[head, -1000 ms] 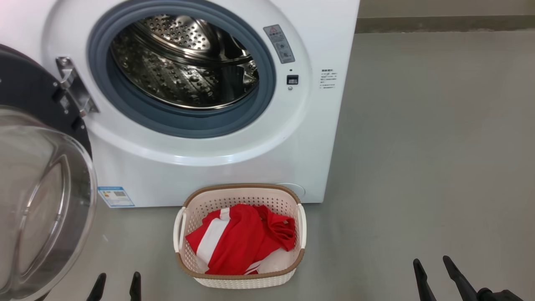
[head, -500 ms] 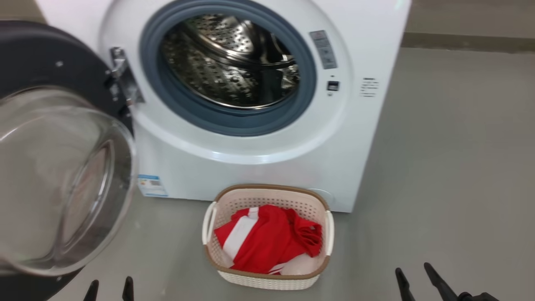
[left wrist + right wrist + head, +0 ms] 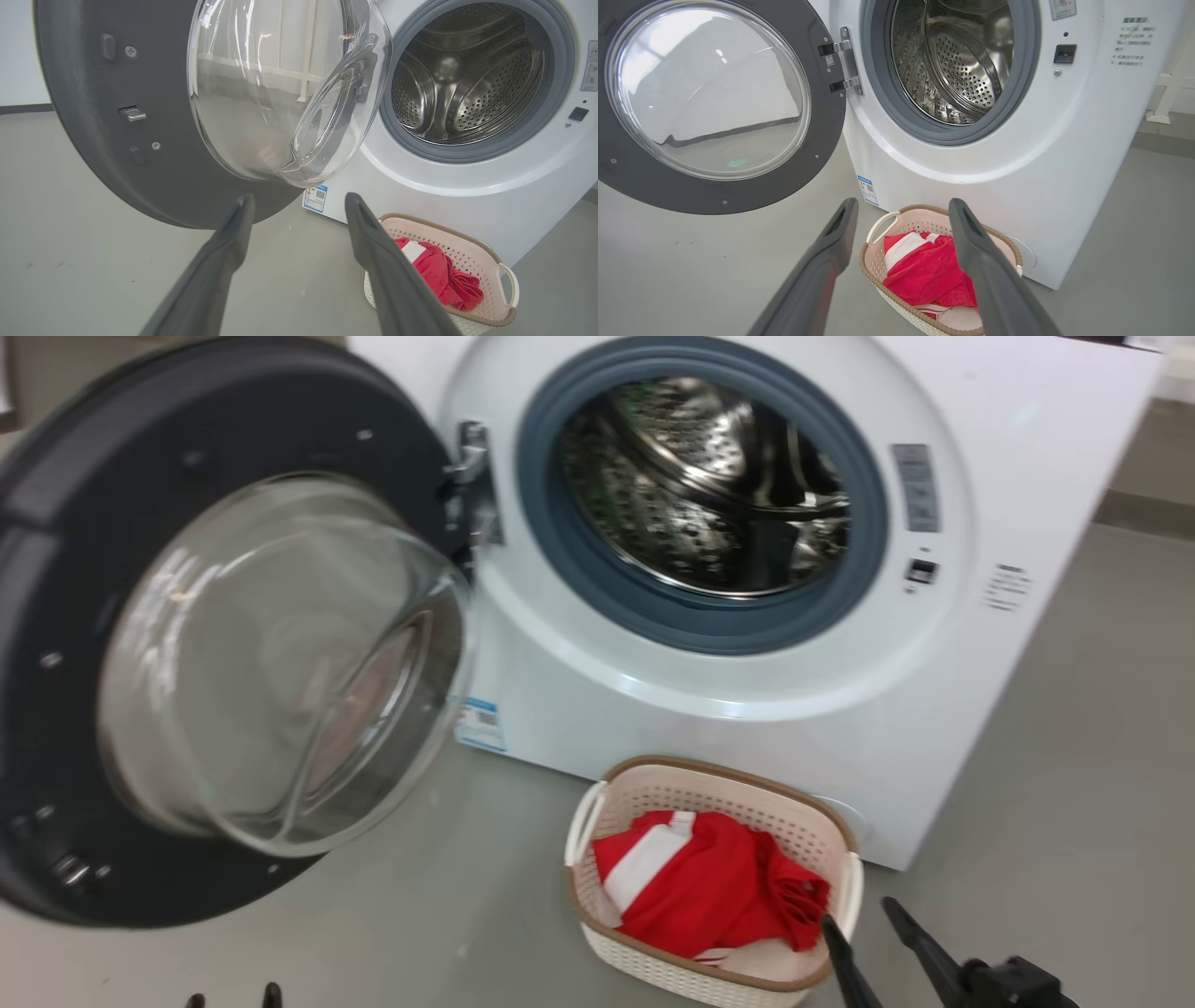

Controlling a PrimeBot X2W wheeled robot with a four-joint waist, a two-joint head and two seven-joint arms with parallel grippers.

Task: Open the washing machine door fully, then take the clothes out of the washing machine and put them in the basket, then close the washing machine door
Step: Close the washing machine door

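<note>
Washing machine door [image 3: 233, 420] stood open, rim cut off at left. Blue label [image 3: 482, 723] print illegible. Clothes [image 3: 709, 887] lay in basket [image 3: 709, 770]. Left gripper [image 3: 300, 199], right gripper [image 3: 903, 203]: jaws spread, empty.

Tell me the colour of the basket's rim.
Brown, woven-look; the basket's rim shows best in the right wrist view.
</note>
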